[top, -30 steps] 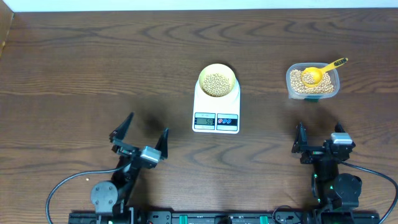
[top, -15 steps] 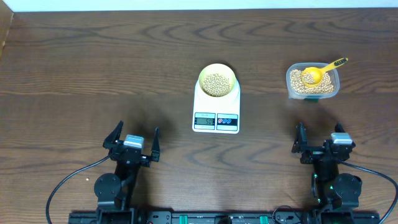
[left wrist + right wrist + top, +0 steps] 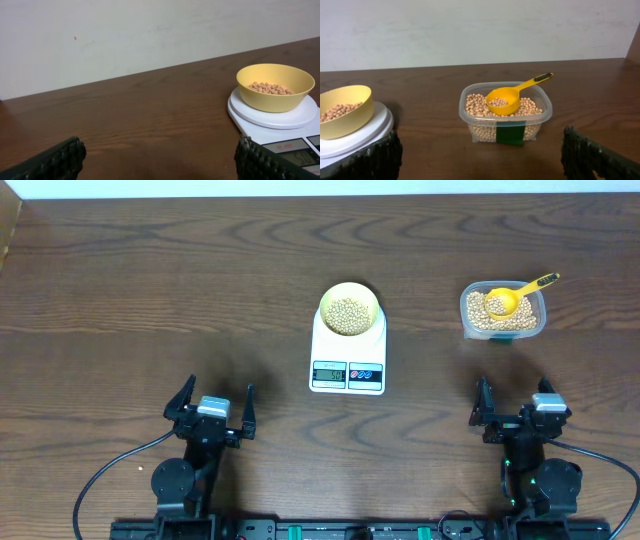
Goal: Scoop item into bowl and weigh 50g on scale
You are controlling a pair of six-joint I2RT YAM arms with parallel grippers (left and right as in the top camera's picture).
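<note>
The pale-yellow bowl (image 3: 349, 292) stands on the white scale (image 3: 327, 348) at mid-table, holding a layer of tan beans (image 3: 348, 315). More beans (image 3: 521, 320) fill a clear tub (image 3: 465, 315) to the right, and a yellow scoop (image 3: 504, 301) rests in it with a few beans in its cup. My left gripper (image 3: 215, 402) hovers open near the front left, apart from everything. At the front right, my right gripper (image 3: 513, 396) is open too, facing the tub (image 3: 485, 131) and scoop (image 3: 504, 100). The left wrist view shows the bowl (image 3: 275, 97) and scale (image 3: 260, 116) ahead on the right.
Dark wood tabletop runs all round, with a pale wall behind it. The scale's display (image 3: 330, 372) and buttons face the front edge. A green label (image 3: 510, 135) marks the tub's near wall. A black cable (image 3: 100, 475) loops by the left arm's base.
The left gripper has swung from a slanted pose to square and drawn slightly left and back; it has held still for the last half second. Right arm, bowl and scoop are unmoved.
</note>
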